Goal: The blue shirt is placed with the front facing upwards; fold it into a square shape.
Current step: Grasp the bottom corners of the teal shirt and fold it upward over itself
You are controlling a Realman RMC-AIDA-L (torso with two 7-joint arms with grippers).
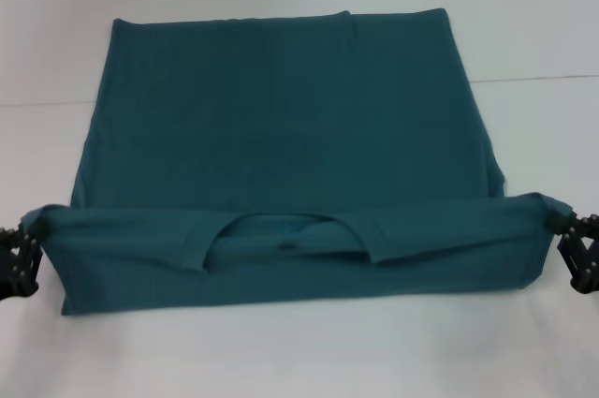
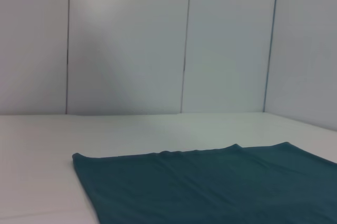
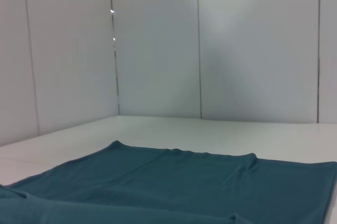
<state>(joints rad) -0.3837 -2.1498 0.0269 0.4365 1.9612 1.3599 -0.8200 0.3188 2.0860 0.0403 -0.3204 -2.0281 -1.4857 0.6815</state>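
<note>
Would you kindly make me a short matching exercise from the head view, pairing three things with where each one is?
Things:
1. left end effector
2. right end effector
3. blue shirt

Places:
A. spread across the middle of the white table, near edge folded over
B. at the folded band's corner on the robot's right
C. at the folded band's corner on the robot's left

Pairs: 1-C, 2-B, 3-A

The blue shirt [image 1: 281, 126] is plain dark teal on a white table [image 1: 299, 351].
</note>
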